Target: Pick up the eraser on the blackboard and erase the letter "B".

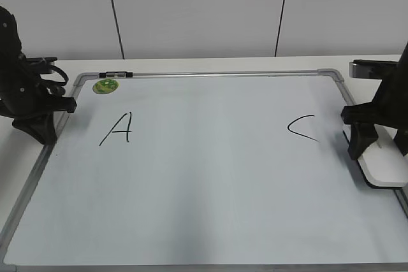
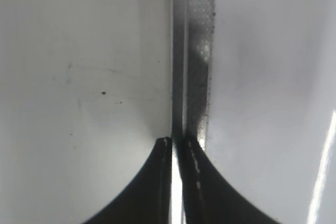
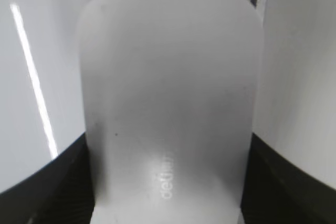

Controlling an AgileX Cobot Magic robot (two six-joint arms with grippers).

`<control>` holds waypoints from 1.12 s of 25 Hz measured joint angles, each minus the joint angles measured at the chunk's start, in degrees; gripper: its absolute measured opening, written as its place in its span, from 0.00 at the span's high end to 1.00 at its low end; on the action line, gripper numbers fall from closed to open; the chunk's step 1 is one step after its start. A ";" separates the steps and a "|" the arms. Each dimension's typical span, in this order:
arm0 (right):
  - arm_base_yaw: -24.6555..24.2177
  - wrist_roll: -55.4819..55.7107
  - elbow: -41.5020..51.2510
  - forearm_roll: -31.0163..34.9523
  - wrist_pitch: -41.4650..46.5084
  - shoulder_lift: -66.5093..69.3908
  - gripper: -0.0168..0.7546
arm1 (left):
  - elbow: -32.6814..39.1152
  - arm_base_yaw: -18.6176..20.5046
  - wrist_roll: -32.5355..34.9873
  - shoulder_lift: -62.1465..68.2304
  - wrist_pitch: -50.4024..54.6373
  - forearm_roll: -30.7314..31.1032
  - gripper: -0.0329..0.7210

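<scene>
Firstly, items listed from the eraser outward:

1. Eraser (image 1: 385, 169): smooth white rounded-rectangular block with a thin dark underside, lying flat at the right edge of the blackboard, just right of the letter "C". In the right wrist view it (image 3: 169, 108) fills the centre of the frame, with small pale lettering near its lower end
2. Right gripper (image 1: 357, 148): black, set down on the far part of the eraser. In the right wrist view its (image 3: 168, 203) two dark fingers (image 3: 52, 187) sit against the block's long sides, one on each; pincer clamped on the eraser
3. Blackboard (image 1: 204, 208): large white dry-erase surface in a grey metal frame with rounded grey corner pieces, lying flat
4. Letter "B": no such mark can be made out; the board between "A" and "C" reads plain white
5. Letter "A" (image 1: 117, 128): black, hand-drawn, upper left of the board
6. Letter "C" (image 1: 302, 128): black, hand-drawn, upper right of the board
7. Green magnet (image 1: 105, 85): small, round, at the top-left corner, just below the frame
8. Black marker (image 1: 115, 74): lying along the top frame, just above the magnet
9. Left gripper (image 1: 44, 128): black, at the board's left edge. In the left wrist view its (image 2: 178, 142) fingertips meet over the grey frame strip; pincer closed, holding nothing
</scene>
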 joint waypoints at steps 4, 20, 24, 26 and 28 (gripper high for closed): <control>0.00 -0.13 0.00 0.09 -0.21 0.09 0.31 | 0.00 0.00 0.00 0.00 0.00 0.00 0.93; 0.00 -0.36 -3.01 -1.49 -1.88 3.90 0.31 | 0.00 0.00 0.00 0.00 0.00 0.00 0.93; 0.00 -0.36 -3.89 -1.60 -1.88 4.80 0.31 | 0.00 0.00 0.00 0.00 0.00 0.00 0.93; 0.00 -0.36 -3.89 -1.60 -1.88 5.48 0.31 | 0.00 0.00 0.00 0.00 0.00 0.00 0.93; 0.00 -0.36 -3.89 -1.60 -1.88 6.41 0.31 | 0.00 0.00 0.00 0.00 0.00 0.00 0.93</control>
